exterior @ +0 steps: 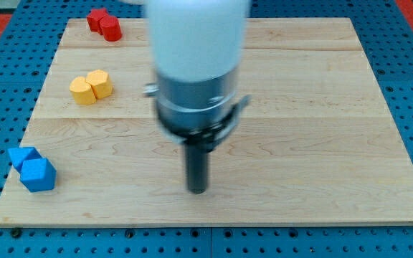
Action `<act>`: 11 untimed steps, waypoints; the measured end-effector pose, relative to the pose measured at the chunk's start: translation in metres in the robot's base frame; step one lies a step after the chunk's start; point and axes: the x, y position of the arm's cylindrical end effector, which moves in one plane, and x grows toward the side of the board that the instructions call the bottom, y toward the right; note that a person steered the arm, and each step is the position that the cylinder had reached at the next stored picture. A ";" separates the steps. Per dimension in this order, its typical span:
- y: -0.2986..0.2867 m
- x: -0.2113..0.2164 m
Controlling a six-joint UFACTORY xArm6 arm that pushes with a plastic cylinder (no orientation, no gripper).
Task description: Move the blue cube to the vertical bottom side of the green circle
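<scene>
Our tip rests mid-bench, well apart from the blue cube at the view's left; we carry no hand.

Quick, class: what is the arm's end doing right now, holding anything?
My tip: a bare rod, holding nothing, touching no block, well to the view's right of the blue cube.

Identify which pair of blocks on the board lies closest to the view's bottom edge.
The blue pair: the blue cube and the other blue block touching it, near the board's bottom-left corner. The yellow pair and the red pair lie higher.
</scene>
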 end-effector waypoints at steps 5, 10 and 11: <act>-0.168 -0.015; 0.012 -0.046; 0.054 -0.046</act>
